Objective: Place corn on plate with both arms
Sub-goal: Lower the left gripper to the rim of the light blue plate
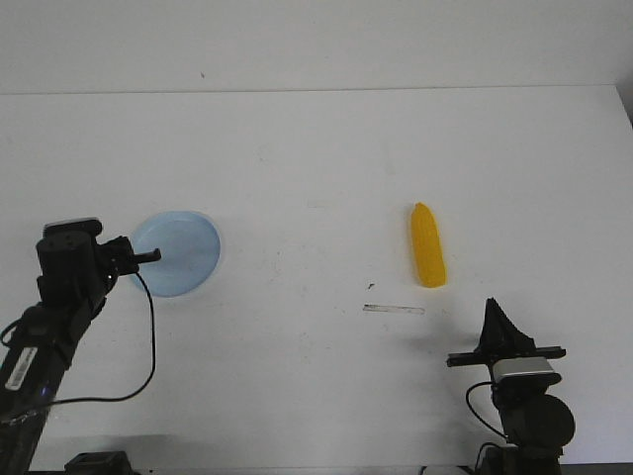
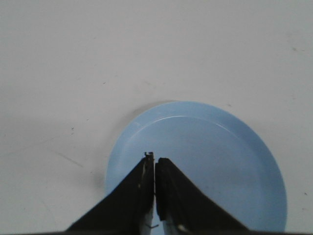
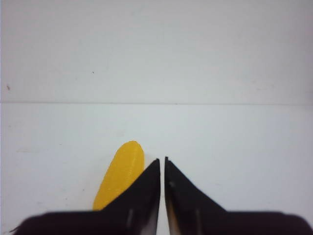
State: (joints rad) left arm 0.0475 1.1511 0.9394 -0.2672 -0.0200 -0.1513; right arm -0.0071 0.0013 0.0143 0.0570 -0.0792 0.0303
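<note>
The yellow corn lies flat on the white table, right of centre, its tapered end pointing away from me. It also shows in the right wrist view, partly behind the fingers. The pale blue plate sits at the left, and its rim shows in the left wrist view. My left gripper is shut and empty, its tips over the plate's near-left edge. My right gripper is shut and empty, near the front edge, short of the corn and slightly right of it.
A thin grey strip lies on the table just in front of the corn. The table's back edge meets a pale wall. A black cable loops from the left arm.
</note>
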